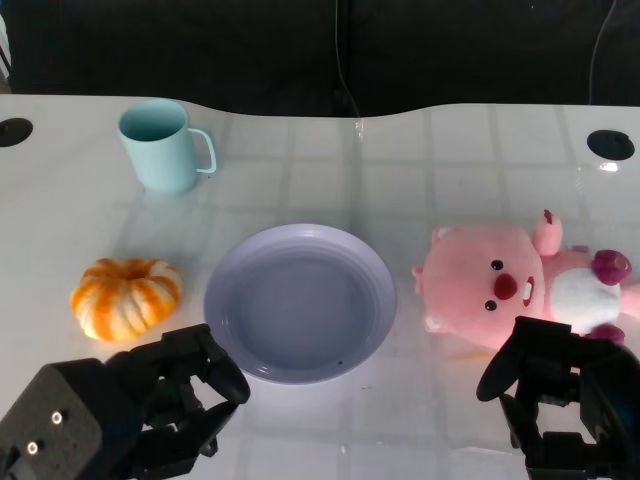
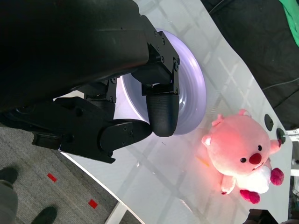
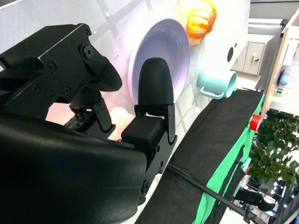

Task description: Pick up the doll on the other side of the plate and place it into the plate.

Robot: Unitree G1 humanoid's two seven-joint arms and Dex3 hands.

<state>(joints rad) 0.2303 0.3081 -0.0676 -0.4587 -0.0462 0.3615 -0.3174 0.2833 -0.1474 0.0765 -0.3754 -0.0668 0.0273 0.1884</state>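
Pink doll [image 1: 510, 285] lies just beyond right hand [image 1: 555, 395].

Standing upright on the white tabletop [image 1: 300, 420]: a mint-green mug [image 1: 160, 146], handle turned toward the black grommet hole [image 1: 610, 144] at the far right edge. Nearer than the mug and slightly left of it, an orange-and-white striped pumpkin [image 1: 126, 297], well apart from the mug. Left of the mug, at the tabletop's edge, a second grommet hole [image 1: 14, 131]. Behind the mug, a black backdrop [image 1: 300, 45].
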